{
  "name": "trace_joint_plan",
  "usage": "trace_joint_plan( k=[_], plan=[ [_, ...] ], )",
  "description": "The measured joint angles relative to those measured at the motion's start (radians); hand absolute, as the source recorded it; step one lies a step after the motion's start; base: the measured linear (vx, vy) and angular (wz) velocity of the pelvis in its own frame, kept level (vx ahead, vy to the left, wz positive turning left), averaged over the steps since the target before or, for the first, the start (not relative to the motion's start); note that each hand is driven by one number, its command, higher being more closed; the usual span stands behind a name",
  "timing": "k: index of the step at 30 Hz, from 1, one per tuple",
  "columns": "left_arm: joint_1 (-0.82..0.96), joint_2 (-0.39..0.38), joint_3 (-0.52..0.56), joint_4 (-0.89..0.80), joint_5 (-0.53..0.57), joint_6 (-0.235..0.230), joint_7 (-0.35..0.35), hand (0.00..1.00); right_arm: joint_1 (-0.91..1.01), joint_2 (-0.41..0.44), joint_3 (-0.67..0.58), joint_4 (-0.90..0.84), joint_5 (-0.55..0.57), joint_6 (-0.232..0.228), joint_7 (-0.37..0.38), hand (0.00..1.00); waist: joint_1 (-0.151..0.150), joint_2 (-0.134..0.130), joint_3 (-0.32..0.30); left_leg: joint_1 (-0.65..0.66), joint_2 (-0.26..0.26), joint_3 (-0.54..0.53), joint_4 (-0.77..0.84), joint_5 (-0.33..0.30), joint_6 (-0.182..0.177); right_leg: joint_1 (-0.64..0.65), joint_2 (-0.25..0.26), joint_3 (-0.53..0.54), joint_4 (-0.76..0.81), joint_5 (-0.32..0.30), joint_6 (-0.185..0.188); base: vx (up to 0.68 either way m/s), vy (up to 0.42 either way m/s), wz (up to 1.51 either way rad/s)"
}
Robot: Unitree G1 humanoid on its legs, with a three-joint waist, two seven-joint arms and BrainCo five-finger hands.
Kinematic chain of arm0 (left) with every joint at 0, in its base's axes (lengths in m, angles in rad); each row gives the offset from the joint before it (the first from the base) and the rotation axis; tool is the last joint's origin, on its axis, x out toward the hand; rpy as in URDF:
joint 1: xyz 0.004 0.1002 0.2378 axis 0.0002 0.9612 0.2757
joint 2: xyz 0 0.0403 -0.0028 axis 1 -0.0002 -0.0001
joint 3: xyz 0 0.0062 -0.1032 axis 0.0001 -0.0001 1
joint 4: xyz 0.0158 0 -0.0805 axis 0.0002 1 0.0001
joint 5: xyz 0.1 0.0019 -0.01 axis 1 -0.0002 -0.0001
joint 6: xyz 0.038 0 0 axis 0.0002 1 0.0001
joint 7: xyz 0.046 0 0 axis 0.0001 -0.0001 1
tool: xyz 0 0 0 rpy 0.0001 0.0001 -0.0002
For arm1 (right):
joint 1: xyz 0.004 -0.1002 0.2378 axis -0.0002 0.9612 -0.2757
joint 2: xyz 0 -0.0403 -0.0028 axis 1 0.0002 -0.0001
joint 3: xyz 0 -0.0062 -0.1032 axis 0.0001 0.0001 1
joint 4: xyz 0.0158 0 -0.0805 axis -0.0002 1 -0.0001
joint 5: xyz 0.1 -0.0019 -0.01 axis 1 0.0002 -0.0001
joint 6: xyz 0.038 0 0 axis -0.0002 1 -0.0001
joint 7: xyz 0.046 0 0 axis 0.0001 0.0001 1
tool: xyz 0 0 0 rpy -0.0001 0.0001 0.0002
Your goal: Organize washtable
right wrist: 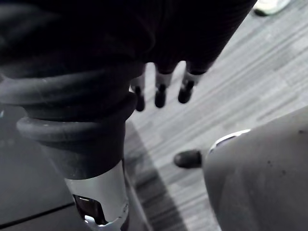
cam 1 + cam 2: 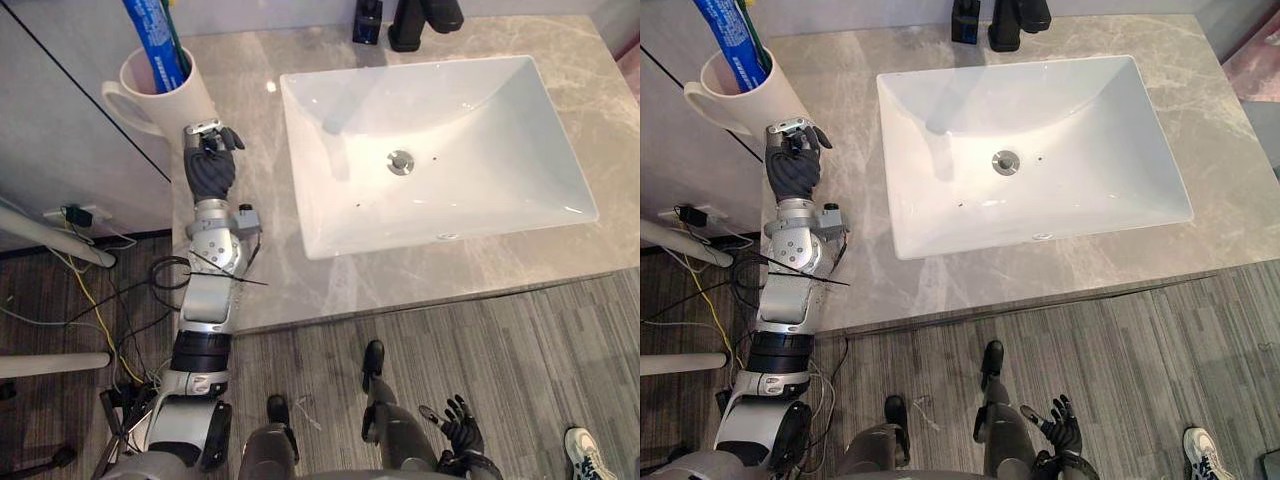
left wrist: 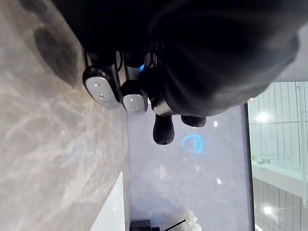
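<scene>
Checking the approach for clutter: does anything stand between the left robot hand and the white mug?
Nothing visible does. The left robot hand is over the grey countertop, right beside the white mug, which holds a blue tube. No object lies between them.

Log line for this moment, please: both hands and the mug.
left hand: curled, empty, over counter beside mug | mug: upright, blue tube inside | right hand: open, low over floor
</scene>
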Motion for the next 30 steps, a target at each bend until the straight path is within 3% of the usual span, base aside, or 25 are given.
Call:
trace_joint_plan(
  k=[20,26,30],
  plan=[
    [-0.021,0.029,-0.049,0.011,-0.001,-0.007,-0.011,1.0,0.0,0.001,-0.005,0.03,0.002,-0.016,-0.003,0.0,-0.004,-0.002,0.02,-0.011,0.002,-0.021,0.031,-0.003,-0.004,0.012,-0.003,-0.012,0.0,0.005,0.0,-0.01,0.047,0.02],
    [0.14,0.027,-0.109,-0.151,-0.001,-0.017,-0.053,1.0,-0.018,0.008,-0.023,0.086,0.0,-0.017,0.0,0.0,-0.002,-0.001,0.02,0.041,0.001,-0.049,0.014,-0.004,-0.005,0.066,-0.001,-0.027,0.0,-0.001,0.005,0.02,0.054,0.05],
    [0.294,0.026,-0.105,-0.33,-0.012,-0.059,-0.083,1.0,-0.04,0.004,-0.035,0.146,0.0,-0.017,0.001,0.0,0.027,0.009,0.012,0.103,0.0,-0.068,-0.004,-0.004,-0.005,0.133,-0.003,-0.047,0.0,-0.016,0.01,0.0,0.031,0.14]
  ],
)
